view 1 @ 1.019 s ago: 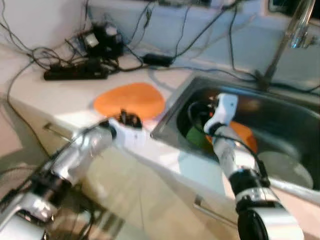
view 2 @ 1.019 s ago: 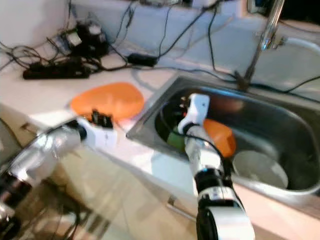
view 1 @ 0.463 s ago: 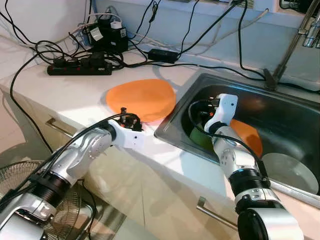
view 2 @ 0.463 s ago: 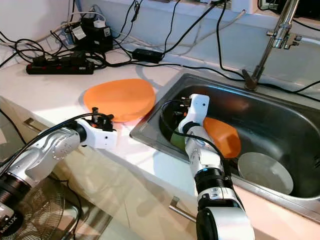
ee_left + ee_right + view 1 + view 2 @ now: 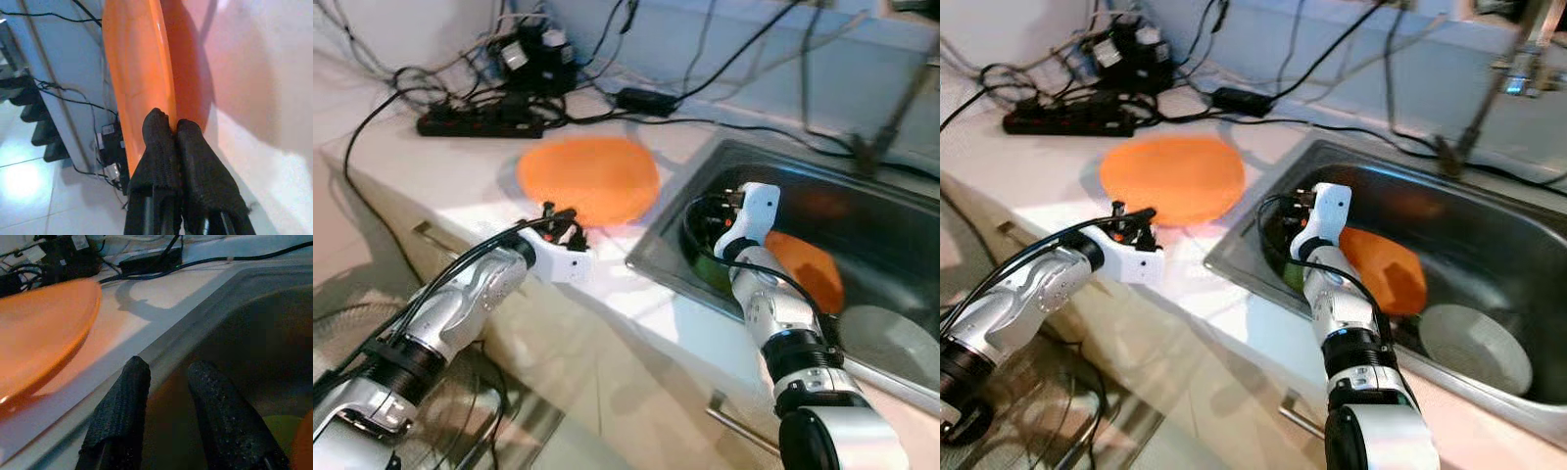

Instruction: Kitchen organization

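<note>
Pale countertop (image 5: 431,171) runs along a light wall, cabinet front w/ a metal handle (image 5: 744,439) below the edge, pale tile floor (image 5: 1185,411) under that. Steel sink (image 5: 1489,211) is set into the counter on the robot's right, faucet stem (image 5: 1474,108) behind it, blurred. Inside the sink: an orange plate (image 5: 1386,269) tilted against the basin, a pale round dish (image 5: 1474,348) lying beside it, and a green plate near the front-left corner. Back of the counter: black power strip (image 5: 480,125), adapters and a tangle of black cables (image 5: 1263,69) trailing toward the sink. Main item, the orange plate on the counter (image 5: 589,178): large, rounded, glossy, plain orange, shallow rim, held slightly off the counter just left of the sink edge. Left gripper (image 5: 172,128) sits at the plate's near rim, fingers closed on the rim, pinching it between them. Right gripper (image 5: 168,377) hangs inside the sink by its left wall, above the green plate, fingers (image 5: 127,396) slightly apart, holding nothing.
</note>
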Tool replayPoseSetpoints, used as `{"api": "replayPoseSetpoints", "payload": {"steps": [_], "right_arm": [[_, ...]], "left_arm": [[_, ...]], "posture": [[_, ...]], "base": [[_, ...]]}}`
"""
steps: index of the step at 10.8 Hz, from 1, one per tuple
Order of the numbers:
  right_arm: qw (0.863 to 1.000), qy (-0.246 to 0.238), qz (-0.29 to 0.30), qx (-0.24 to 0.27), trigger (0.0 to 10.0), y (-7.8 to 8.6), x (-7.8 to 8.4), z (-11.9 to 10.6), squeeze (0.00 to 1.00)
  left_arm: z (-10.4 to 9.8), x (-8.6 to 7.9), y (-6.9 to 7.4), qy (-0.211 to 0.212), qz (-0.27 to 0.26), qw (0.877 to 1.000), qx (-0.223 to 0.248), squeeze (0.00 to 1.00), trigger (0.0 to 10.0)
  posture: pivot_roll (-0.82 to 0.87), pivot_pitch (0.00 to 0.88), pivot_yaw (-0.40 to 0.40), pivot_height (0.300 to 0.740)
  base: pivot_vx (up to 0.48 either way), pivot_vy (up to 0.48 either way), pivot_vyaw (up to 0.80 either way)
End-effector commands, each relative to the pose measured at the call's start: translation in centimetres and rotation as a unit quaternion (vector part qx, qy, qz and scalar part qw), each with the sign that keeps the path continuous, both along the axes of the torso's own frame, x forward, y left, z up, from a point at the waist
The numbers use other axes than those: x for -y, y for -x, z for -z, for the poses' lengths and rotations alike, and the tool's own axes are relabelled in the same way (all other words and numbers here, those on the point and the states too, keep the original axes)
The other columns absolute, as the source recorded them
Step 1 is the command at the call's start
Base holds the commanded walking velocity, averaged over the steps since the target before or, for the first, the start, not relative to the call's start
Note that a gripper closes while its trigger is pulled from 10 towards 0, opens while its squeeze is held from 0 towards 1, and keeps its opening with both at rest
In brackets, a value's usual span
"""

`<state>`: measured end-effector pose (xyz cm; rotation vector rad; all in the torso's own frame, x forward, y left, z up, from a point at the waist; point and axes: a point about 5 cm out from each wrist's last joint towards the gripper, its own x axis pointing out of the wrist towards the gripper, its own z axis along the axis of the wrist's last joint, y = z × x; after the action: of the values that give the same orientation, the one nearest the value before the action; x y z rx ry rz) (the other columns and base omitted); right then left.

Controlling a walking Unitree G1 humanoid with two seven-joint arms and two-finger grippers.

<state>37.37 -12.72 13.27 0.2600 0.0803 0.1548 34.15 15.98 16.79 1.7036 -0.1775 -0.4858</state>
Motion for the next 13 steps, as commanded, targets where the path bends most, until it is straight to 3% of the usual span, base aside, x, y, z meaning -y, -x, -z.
{"api": "replayPoseSetpoints", "payload": {"steps": [1,2,3,4,5,6,7,8,9,11,13], "right_arm": [[1.0,-0.004,0.005,0.003,10.0,-0.2,0.2,-0.4,0.0],[1.0,-0.004,0.005,0.003,10.0,-0.3,0.2,-0.5,0.0],[1.0,-0.004,-0.002,0.005,10.0,-0.3,-0.1,-0.5,0.0],[1.0,-0.008,-0.006,0.004,10.0,-0.3,-0.3,-0.6,0.0],[0.999,-0.044,-0.011,-0.003,10.0,-0.4,-0.3,-0.6,0.0],[0.999,-0.045,-0.014,-0.002,10.0,-0.5,-0.1,-0.8,0.0],[0.999,-0.043,-0.015,0.005,10.0,-0.8,0.4,-1.5,0.0],[0.999,-0.045,-0.008,0.017,10.0,-1.1,1.2,-2.6,0.07],[0.998,-0.054,-0.003,0.034,10.0,-1.5,2.1,-4.0,1.0],[0.996,-0.075,0.011,0.052,10.0,-1.7,3.9,-5.9,1.0],[0.991,-0.123,-0.008,0.059,10.0,-1.7,4.2,-7.4,1.0]], "left_arm": [[-4.5,0.8,-0.4,0.038,0.021,0.994,0.103,0.0,0.0],[-4.8,0.8,-0.2,0.048,0.028,0.989,0.134,0.0,0.0],[-6.3,1.5,0.1,0.066,0.046,0.985,0.155,0.0,0.0],[-6.8,1.8,0.2,0.07,0.056,0.983,0.159,0.0,0.0],[-7.0,2.1,0.2,0.07,0.068,0.983,0.158,0.0,0.0],[-6.9,2.1,0.2,0.072,0.071,0.983,0.153,0.0,6.7],[-6.8,2.2,0.2,0.073,0.072,0.983,0.153,0.0,10.0],[-6.7,2.3,0.3,0.071,0.074,0.983,0.152,0.0,10.0],[-6.6,2.5,0.3,0.07,0.078,0.983,0.149,0.0,10.0],[-6.3,2.5,0.4,0.069,0.08,0.984,0.142,0.0,10.0],[-5.9,2.4,0.3,0.069,0.08,0.986,0.129,0.0,10.0]], "posture": [[0.24,0.015,-0.031,0.74],[0.24,0.014,-0.032,0.74],[0.24,0.013,-0.032,0.74],[0.25,0.01,-0.033,0.74],[0.25,0.008,-0.032,0.74],[0.25,0.008,-0.032,0.74],[0.24,0.007,-0.031,0.74],[0.24,0.006,-0.031,0.74],[0.23,0.006,-0.031,0.74],[0.23,0.006,-0.031,0.74],[0.23,0.006,-0.03,0.74]], "base": [[0.0,0.0,0.0],[0.0,0.0,0.0],[0.0,0.0,0.0],[0.0,0.0,0.0],[0.0,0.0,0.0],[0.0,0.0,0.0],[0.0,0.0,0.0],[0.0,0.0,0.0],[0.0,0.0,0.0],[0.0,0.0,0.0],[0.0,0.0,0.0]]}}
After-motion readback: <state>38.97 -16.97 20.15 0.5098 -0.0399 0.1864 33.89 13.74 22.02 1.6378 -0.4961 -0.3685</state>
